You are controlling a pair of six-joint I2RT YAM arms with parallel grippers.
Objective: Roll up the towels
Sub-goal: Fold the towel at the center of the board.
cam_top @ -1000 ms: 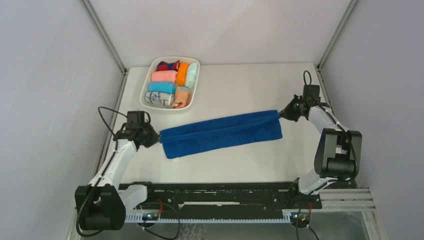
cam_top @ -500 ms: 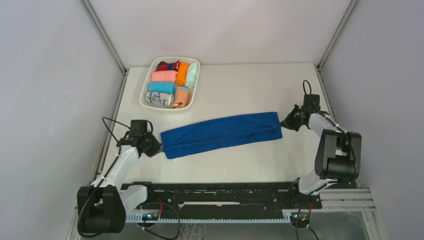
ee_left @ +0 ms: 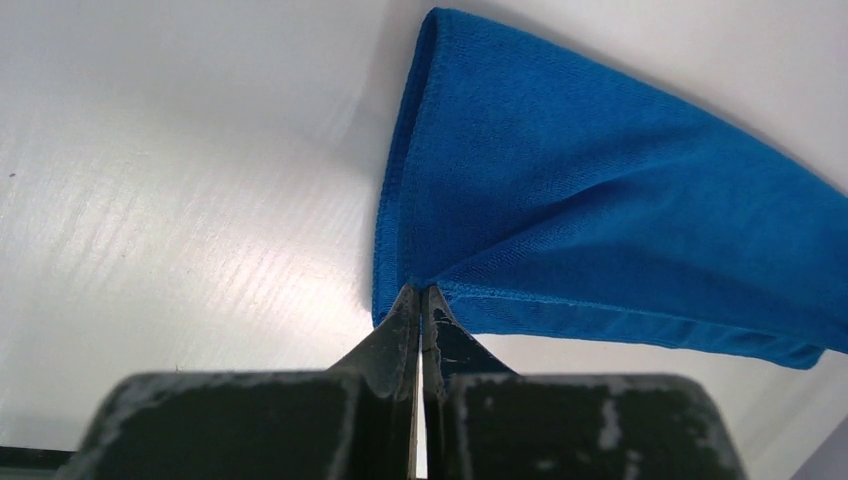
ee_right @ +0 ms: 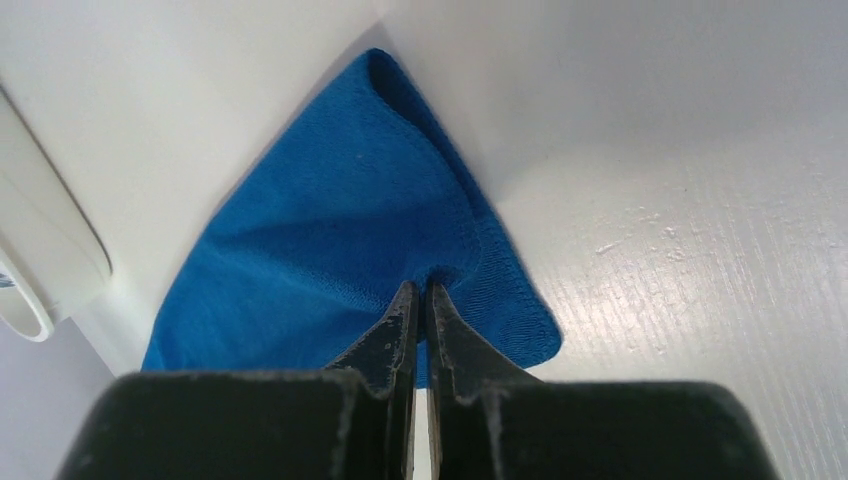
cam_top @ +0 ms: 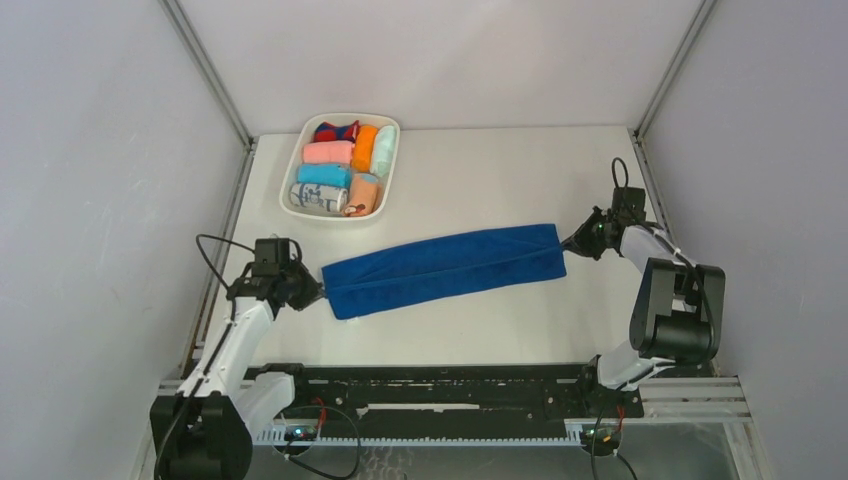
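The long royal-blue towel (cam_top: 445,268) lies folded lengthwise and stretched across the middle of the table. My left gripper (cam_top: 318,291) is shut on its left end, with the cloth pinched at the fingertips in the left wrist view (ee_left: 420,290). The blue towel (ee_left: 600,220) fans out ahead of it there. My right gripper (cam_top: 568,243) is shut on the towel's right end, and the right wrist view (ee_right: 420,285) shows the tips biting into the blue towel (ee_right: 330,230). A small peach-orange towel (cam_top: 365,194) lies rolled in the tray's front right corner.
A white tray (cam_top: 350,116) at the back left holds several rolled cloths: pink, orange, mint, light blue and a white printed one. Its rim shows at the left of the right wrist view (ee_right: 40,270). Grey walls close in the table on three sides.
Both grippers have moved a little toward the front of the table and down. The blue towel has been drawn straighter and its upper layer is still held up off the table.
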